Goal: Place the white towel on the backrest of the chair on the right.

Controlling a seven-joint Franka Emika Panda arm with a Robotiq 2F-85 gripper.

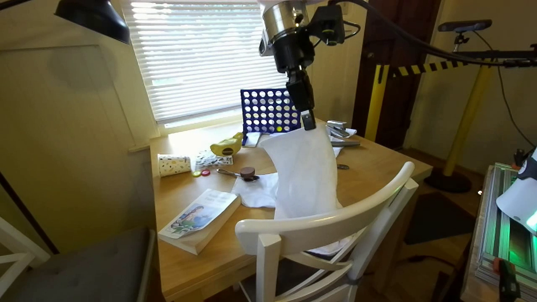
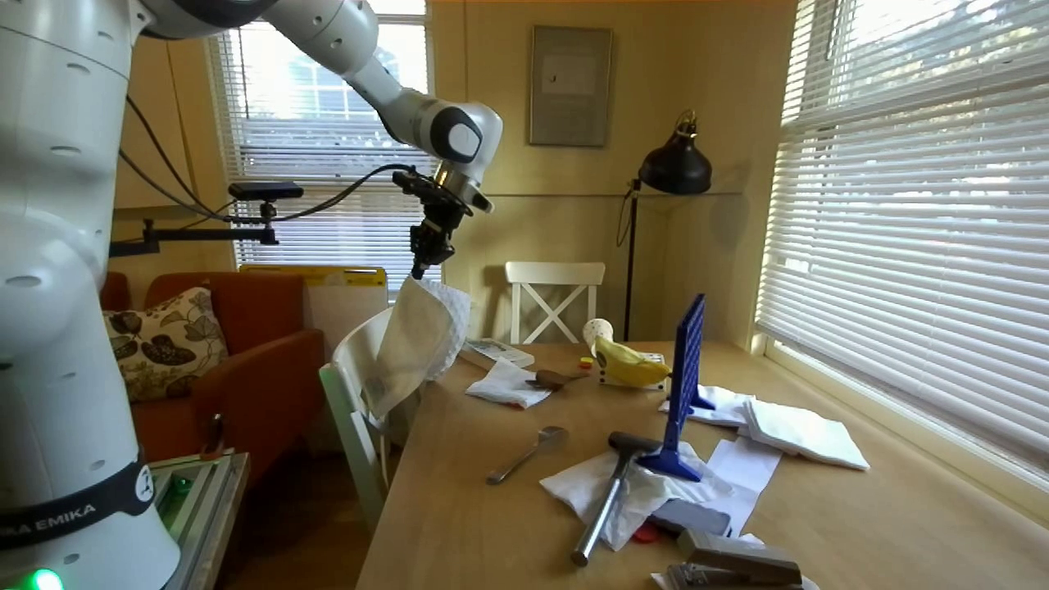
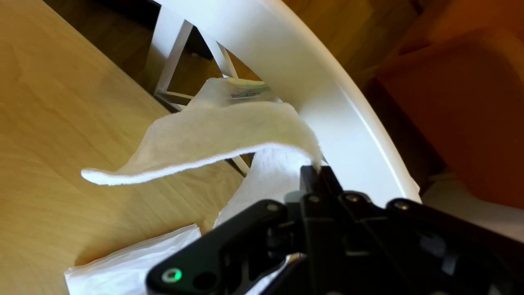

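Note:
My gripper (image 1: 309,126) is shut on the upper edge of the white towel (image 1: 306,172) and holds it up above the table edge. In both exterior views the towel hangs down from the fingertips beside the white chair's backrest (image 1: 327,226), on its table side. White cloth also shows below the top rail through the slats. In an exterior view the gripper (image 2: 419,274) is above the towel (image 2: 422,332) and the chair (image 2: 352,426). In the wrist view the towel (image 3: 229,127) runs from the closed fingertips (image 3: 317,170), with the curved top rail (image 3: 352,119) beside it.
The table (image 1: 369,167) holds a book (image 1: 201,218), a white napkin (image 1: 256,191), a spoon with a brown disc (image 1: 247,172), a yellow banana-shaped thing (image 1: 226,146), a cup (image 1: 173,165) and the blue grid rack (image 1: 270,111). A hammer (image 2: 602,508) and stapler (image 2: 737,561) lie nearby.

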